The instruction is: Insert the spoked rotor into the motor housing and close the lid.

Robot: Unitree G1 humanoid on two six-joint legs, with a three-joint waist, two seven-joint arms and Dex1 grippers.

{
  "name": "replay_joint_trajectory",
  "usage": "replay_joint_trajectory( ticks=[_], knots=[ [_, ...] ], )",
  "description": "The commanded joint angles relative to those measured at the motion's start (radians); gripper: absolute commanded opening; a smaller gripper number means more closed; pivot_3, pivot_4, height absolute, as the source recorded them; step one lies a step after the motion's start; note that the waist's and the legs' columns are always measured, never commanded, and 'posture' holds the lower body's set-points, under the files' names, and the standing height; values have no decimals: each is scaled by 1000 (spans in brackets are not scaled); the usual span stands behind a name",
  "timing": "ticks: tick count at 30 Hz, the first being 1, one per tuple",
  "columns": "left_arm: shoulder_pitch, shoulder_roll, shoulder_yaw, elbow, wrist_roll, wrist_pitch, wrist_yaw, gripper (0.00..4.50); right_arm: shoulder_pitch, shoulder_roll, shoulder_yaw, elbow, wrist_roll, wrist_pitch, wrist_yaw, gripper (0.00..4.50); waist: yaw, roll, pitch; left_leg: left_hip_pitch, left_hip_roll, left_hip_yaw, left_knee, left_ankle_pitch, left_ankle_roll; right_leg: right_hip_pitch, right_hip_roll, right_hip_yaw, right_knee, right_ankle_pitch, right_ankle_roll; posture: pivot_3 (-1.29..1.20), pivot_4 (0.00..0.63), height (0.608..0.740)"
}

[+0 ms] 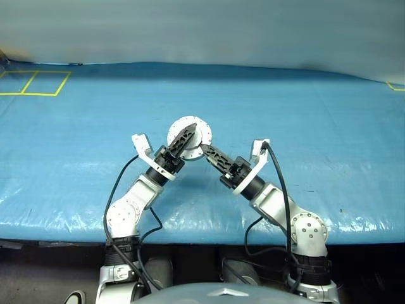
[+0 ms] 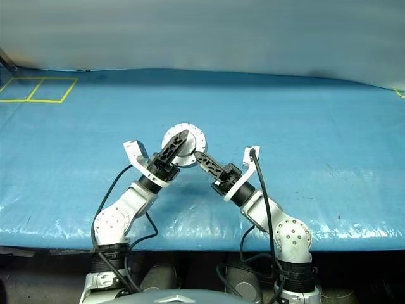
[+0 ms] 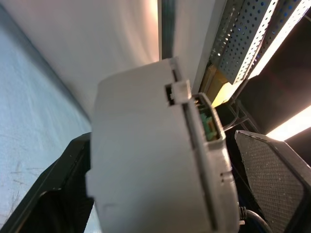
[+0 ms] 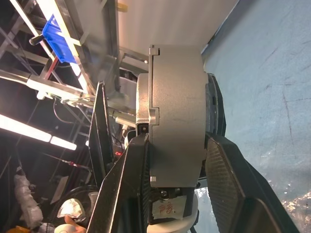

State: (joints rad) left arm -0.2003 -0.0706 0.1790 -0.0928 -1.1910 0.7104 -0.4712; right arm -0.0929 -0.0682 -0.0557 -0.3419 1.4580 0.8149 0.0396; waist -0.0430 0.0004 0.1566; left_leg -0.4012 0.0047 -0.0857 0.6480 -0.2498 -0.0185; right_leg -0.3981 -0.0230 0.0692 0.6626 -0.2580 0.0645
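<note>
You've got one motor housing (image 1: 190,135), lid (image 3: 146,160) closed, held up over blue table (image 1: 329,158). Right gripper (image 1: 205,151) clamps it; left gripper (image 1: 186,136) fingers spread wide around it. Pale wall behind.

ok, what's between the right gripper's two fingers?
The motor housing, edge-on between the right gripper's black fingers, with its lid closed against it. Clearest in the right wrist view.
</note>
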Motion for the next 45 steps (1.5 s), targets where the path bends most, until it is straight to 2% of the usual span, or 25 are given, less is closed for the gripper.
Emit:
replay_joint_trajectory(
  ticks=[1, 4, 8, 18, 21, 29, 38, 45],
  knots=[
    [34, -23, -28, -60, -16, 9, 14, 4477, -15, 12, -1, -41, 22, -24, 14, 1283, -1, 0, 0, 0, 0, 0, 0, 0, 0, 0, 0, 0, 0, 0, 0, 0, 150, 740],
    [54, -10, -41, -63, 0, 7, 21, 3897, -18, 14, 1, -36, 18, -26, 13, 1283, 0, 0, 0, 0, 0, 0, 0, 0, 0, 0, 0, 0, 0, 0, 0, 0, 150, 740],
    [65, 6, -45, -52, 22, 0, 48, 2681, -21, 12, -1, -35, 12, -28, 14, 1283, 1, 0, 0, 0, 0, 0, 0, 0, 0, 0, 0, 0, 0, 0, 0, 0, 150, 740],
    [38, 9, -39, -38, 34, -35, 44, 2641, -21, 12, -1, -36, -3, -40, 7, 1283, 1, 0, 0, 0, 0, 0, 0, 0, 0, 0, 0, 0, 0, 0, 0, 0, 150, 740],
    [34, 2, -37, -46, -4, -30, -6, 2641, -19, 22, 0, -36, -25, -58, -22, 1283, 0, 0, 0, 0, 0, 0, 0, 0, 0, 0, 0, 0, 0, 0, 0, 0, 150, 740],
    [13, 7, -70, -27, 43, -25, 48, 2641, -20, 48, 11, -26, -53, -72, -48, 1283, 4, 0, 0, 0, 0, 0, 0, 0, 0, 0, 0, 0, 0, 0, 0, 0, 150, 740],
    [-4, 9, -60, -11, 83, -42, 38, 2404, -22, 48, 18, -29, -55, -62, -38, 4273, 2, 0, 0, 0, 0, 0, 0, 0, 0, 0, 0, 0, 0, 0, 0, 0, 150, 740],
    [-28, 3, -30, 2, 106, -77, 47, 2404, -23, 39, 22, -36, -75, -73, -34, 4309, 3, 0, 0, 0, 0, 0, 0, 0, 0, 0, 0, 0, 0, 0, 0, 0, 150, 740]
  ],
)
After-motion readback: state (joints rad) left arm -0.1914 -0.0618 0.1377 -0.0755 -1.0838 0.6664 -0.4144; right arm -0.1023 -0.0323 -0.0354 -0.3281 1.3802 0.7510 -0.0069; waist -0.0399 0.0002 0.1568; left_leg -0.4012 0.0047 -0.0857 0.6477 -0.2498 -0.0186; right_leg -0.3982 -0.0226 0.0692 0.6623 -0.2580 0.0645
